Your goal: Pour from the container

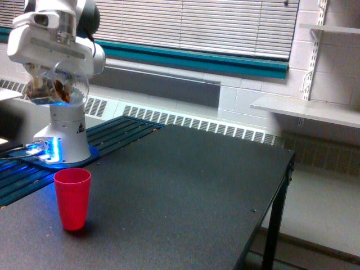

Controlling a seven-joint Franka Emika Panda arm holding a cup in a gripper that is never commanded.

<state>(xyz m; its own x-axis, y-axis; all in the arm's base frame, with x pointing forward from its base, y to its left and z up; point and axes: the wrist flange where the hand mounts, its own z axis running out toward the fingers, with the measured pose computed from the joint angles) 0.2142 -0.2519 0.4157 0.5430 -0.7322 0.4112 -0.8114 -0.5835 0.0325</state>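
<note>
The container (61, 84), a clear round plastic jar with brown pieces showing through, hangs high at the exterior view's left, tipped on its side. My gripper (53, 76) is shut on it, under the white wrist housing. A red plastic cup (72, 198) stands upright on the black table (185, 191), well below the jar and slightly to its right. The brown pieces lie toward the jar's left end. Nothing is falling from the jar.
The arm's white base (64, 135) with a blue light stands behind the cup on a dark slatted surface (112, 135). The table's right edge drops off near a leg (274, 225). Radiator grilles, window blinds and white wall shelves (306, 109) lie behind.
</note>
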